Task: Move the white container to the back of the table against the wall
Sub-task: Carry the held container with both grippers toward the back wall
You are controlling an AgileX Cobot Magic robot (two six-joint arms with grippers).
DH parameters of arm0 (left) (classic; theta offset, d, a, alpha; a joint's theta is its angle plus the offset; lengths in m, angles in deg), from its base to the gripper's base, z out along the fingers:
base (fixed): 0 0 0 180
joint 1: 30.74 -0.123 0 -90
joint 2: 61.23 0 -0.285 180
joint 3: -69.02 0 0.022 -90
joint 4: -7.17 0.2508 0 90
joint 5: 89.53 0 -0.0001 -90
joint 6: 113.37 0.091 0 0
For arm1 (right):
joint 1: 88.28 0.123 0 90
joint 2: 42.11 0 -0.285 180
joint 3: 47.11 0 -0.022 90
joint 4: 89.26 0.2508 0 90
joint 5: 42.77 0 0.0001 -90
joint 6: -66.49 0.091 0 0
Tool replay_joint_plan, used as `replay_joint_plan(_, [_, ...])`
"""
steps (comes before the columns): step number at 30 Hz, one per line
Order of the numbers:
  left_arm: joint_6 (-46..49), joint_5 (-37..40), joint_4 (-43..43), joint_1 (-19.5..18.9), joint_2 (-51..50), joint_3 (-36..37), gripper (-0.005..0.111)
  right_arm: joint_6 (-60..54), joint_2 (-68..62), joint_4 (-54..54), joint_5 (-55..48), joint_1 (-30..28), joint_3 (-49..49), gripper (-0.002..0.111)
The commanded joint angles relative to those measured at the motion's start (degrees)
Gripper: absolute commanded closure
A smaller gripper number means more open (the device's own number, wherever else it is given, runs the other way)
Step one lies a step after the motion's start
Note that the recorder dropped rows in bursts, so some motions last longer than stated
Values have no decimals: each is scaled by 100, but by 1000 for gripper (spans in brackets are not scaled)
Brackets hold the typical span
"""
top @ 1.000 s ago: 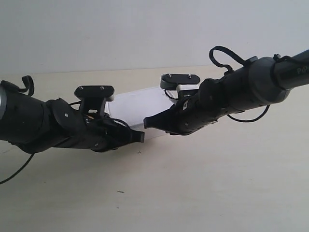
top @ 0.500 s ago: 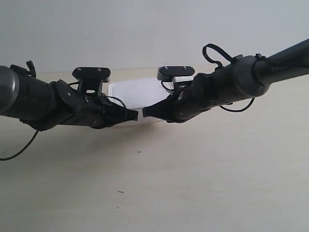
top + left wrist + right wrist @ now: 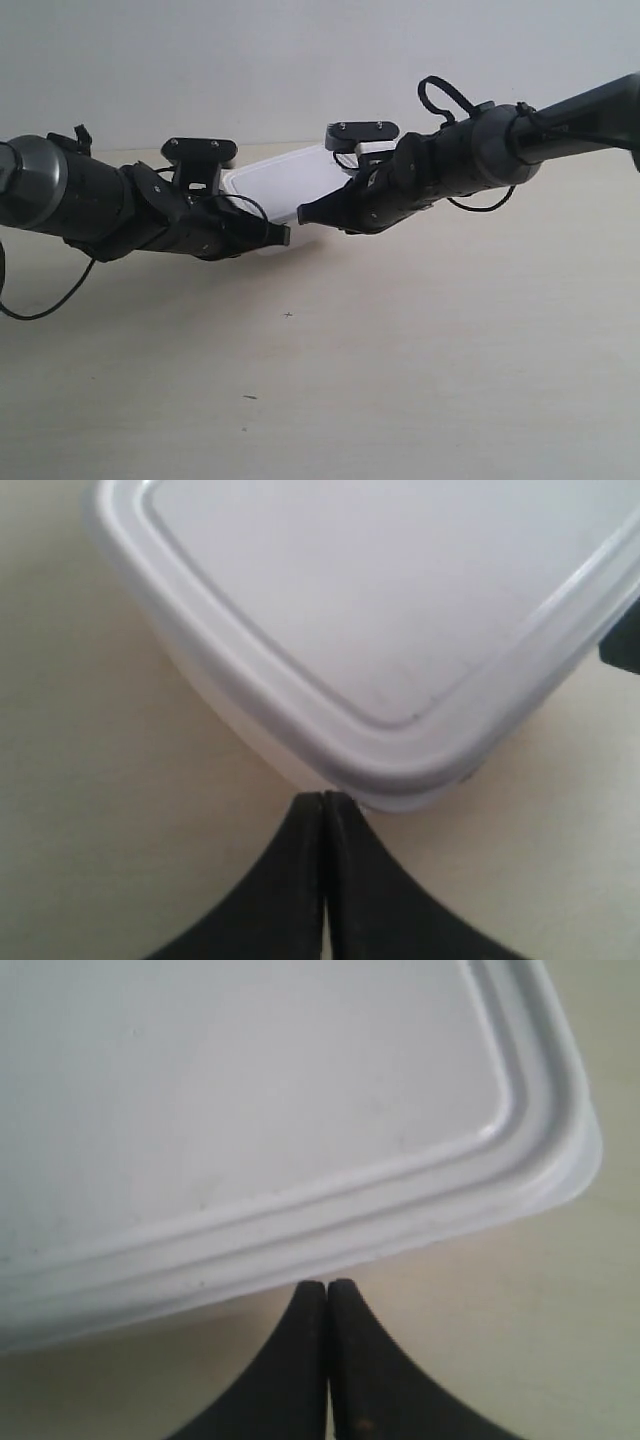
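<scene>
The white container (image 3: 290, 180) with its flat rimmed lid lies on the beige table (image 3: 420, 360), turned at an angle, between the two arms and short of the wall (image 3: 300, 60). My left gripper (image 3: 325, 798) is shut, its tips pressed against a rounded corner of the white container (image 3: 380, 650). My right gripper (image 3: 327, 1286) is also shut, its tips at the long side of the white container (image 3: 260, 1110). In the exterior view the left gripper (image 3: 284, 235) comes in from that view's left and the right gripper (image 3: 304, 213) from its right.
Black arm bodies and looping cables (image 3: 40, 300) flank the container on both sides. Bare tabletop with a few tiny dark specks (image 3: 288, 315) stretches toward the front. A narrow strip of table lies between the container and the wall.
Both shut grippers have pushed the container farther back toward the wall. It has turned, its end at the exterior view's right now nearer the wall.
</scene>
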Motion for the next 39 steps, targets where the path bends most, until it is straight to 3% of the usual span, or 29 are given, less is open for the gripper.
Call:
replay_joint_plan(1, [-12,-199,-59,57,-14,-40,107,-64,-126,-45,1,-28,-172,108])
replay_joint_plan(8, [-12,-693,-57,29,-84,-95,107,-64,-314,-30,11,-28,-448,108])
replay_joint_plan(23, [472,-702,-98,-157,-831,-1279,107,-64,-573,-30,-206,-28,-1036,108])
replay_joint_plan(39, [852,-975,-229,-597,-751,-1556,107,-64,-692,-30,393,-28,-1050,108])
